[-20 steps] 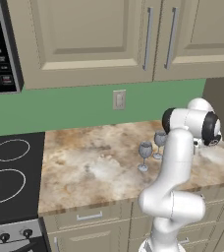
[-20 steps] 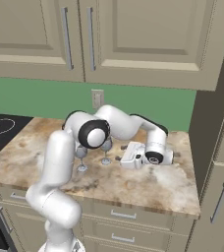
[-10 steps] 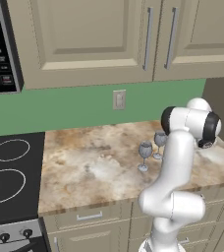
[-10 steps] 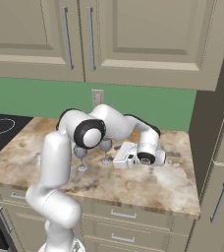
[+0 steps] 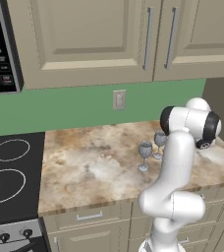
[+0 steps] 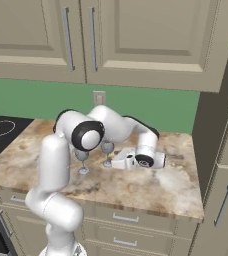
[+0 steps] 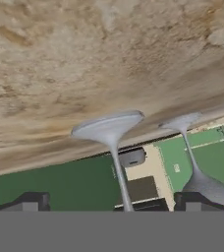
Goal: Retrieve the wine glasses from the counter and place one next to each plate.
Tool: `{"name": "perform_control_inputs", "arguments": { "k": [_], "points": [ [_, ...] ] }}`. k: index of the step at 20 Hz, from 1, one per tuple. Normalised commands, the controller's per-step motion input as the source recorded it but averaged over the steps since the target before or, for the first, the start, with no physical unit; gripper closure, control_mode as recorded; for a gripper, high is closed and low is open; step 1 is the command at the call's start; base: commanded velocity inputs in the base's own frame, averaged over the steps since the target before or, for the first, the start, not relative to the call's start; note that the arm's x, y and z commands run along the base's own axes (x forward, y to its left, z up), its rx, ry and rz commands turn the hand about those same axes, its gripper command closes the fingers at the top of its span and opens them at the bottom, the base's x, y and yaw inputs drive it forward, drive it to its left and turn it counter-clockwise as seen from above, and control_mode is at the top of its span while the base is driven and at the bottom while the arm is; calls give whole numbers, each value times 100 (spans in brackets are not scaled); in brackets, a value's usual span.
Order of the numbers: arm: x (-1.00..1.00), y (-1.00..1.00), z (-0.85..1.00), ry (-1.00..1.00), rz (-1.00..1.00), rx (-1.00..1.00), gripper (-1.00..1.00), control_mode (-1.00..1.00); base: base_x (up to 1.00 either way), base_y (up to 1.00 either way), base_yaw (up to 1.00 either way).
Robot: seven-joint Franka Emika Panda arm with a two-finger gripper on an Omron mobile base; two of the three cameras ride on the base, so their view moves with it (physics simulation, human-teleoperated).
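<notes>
1. Two wine glasses stand upright on the desk (image 5: 94,167), close together, toward its right half.
2. Near glass (image 5: 144,155) sits in front and left of the far glass (image 5: 159,143) in the left base view; far one is partly hidden by the arm.
3. In the right base view the same pair: one glass (image 6: 82,161) left and nearer the front edge, the other (image 6: 106,152) just right of it and further back.
4. Pincer (image 6: 117,162) lies low over the desk, turned sideways, just right of the glasses and pointing at them.
5. Hand view is rolled upside down: stone top fills the upper part, glass feet hang from it.
6. One glass foot (image 7: 109,128) and its stem run down between the two dark fingertips (image 7: 33,202); second glass (image 7: 195,162) is off to the right.
7. Pincer fingers are spread apart, one on each side of the stem, not touching it.
8. Wall outlet (image 5: 119,99) on the green wall behind; stovetop (image 5: 8,170) left of the desk; beige cabinets (image 5: 109,39) above.
</notes>
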Motion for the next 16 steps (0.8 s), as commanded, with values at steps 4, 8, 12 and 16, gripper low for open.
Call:
{"name": "perform_control_inputs", "arguments": {
  "k": [4,8,12,16],
  "points": [
    [0,19,-9,14,-6,0,-100,-100,0,0,0],
    [0,23,-21,7,-5,0,-100,-100,0,0,0],
    [3,10,-23,5,-5,0,-100,-100,0,0,0],
    [13,1,-7,0,-5,0,-100,-100,0,0,0]
  ]
}}
